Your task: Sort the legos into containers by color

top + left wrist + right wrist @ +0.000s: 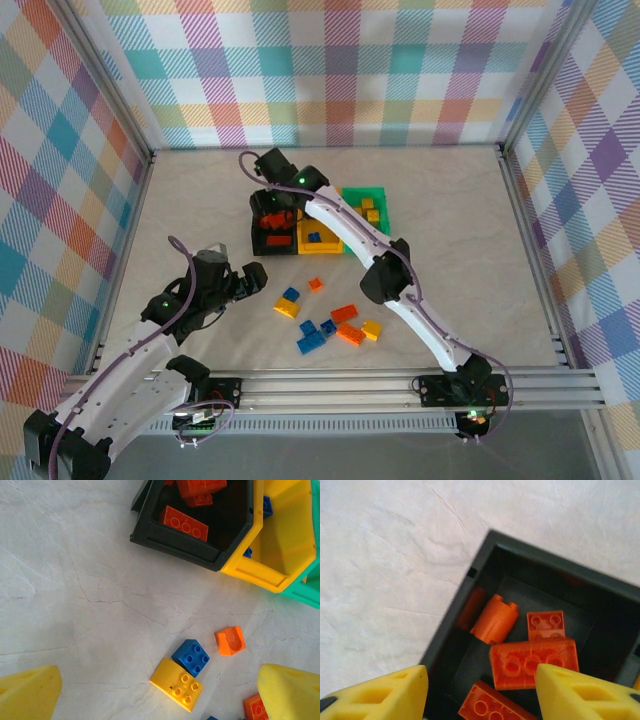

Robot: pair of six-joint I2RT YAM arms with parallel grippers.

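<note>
Right gripper [480, 680] hovers with its jaws spread and empty over the black bin [560, 564], which holds orange bricks. The left gripper [160, 690], also spread and empty, hangs over loose legos [330, 322] lying between the bins and the table's near edge.

The black bin, yellow bin [318, 240] and green bin [378, 196] sit pressed together in a row around the table's middle, towards the far edge.

The likeliest slip lies under the left gripper. A blue brick [191, 656] touches a yellow brick [177, 684], so closing there could take both or knock one aside. That would put a brick in the wrong bin. A small orange brick [230, 640] lies just beside them and could be nudged too. The right arm stretches across the yellow bin, so a left-arm delivery now risks a collision. The right fingers, if drawn back too low, could catch the black rim and drag the row.

The right wrist view shows the black bin's contents closely, a rounded orange piece among them. The top view shows the whole loose scatter of blue, orange and yellow. The left wrist view shows the blue-yellow contact.
</note>
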